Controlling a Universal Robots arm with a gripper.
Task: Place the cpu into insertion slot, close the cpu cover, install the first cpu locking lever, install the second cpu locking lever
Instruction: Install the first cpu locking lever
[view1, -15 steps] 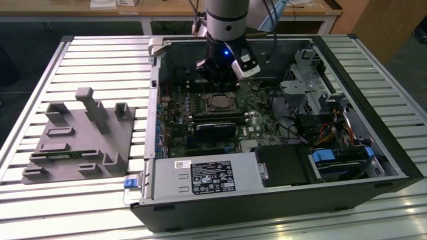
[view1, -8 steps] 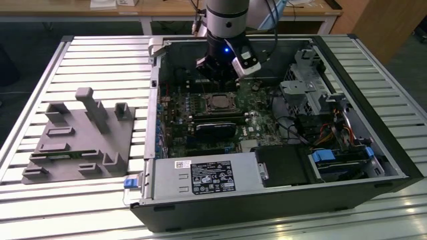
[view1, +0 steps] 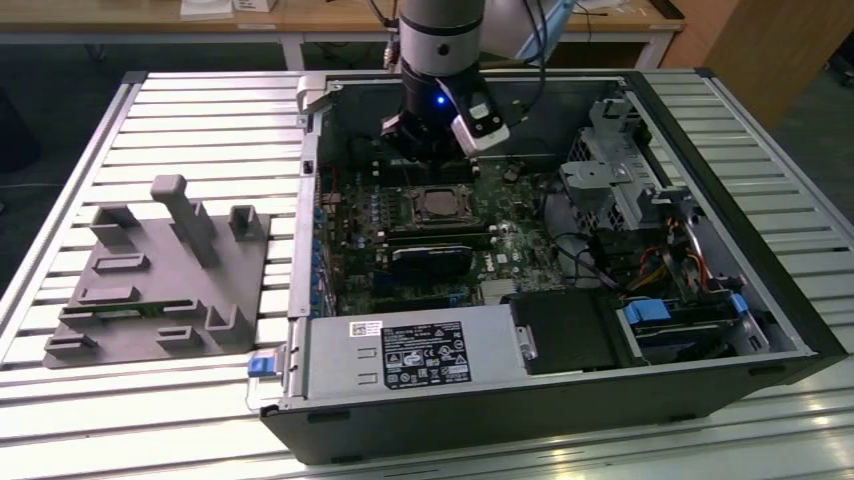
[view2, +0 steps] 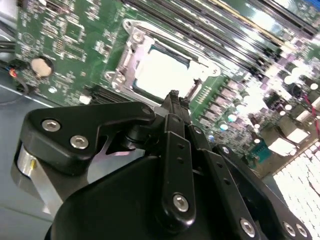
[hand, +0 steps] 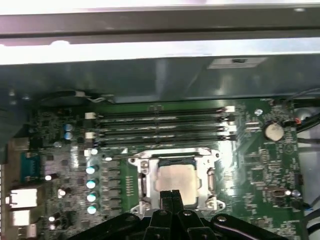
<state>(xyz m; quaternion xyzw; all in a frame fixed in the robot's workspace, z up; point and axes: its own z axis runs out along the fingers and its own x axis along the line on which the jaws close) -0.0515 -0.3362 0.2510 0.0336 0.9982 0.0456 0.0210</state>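
Note:
The cpu (hand: 175, 176) lies flat in the insertion slot (hand: 141, 184) on the green motherboard, its dull grey top showing through the window of the cpu cover (hand: 170, 153). The cover lies down flat around it. In the second wrist view the cpu (view2: 161, 70) and the cover (view2: 131, 47) sit just beyond my fingertips. My gripper (hand: 172, 194) hovers above the near edge of the socket, shut, with nothing between its fingers (view2: 172, 97). In the exterior view the gripper (view1: 424, 158) hangs inside the case, just behind the socket (view1: 441, 205).
Several long black memory slots (hand: 160, 127) run beside the socket. The open computer case (view1: 307, 200) has a drive cage (view1: 614, 160) and cables on the exterior view's right and a power supply (view1: 400, 355) in front. A grey fixture (view1: 160, 280) stands outside on the exterior view's left.

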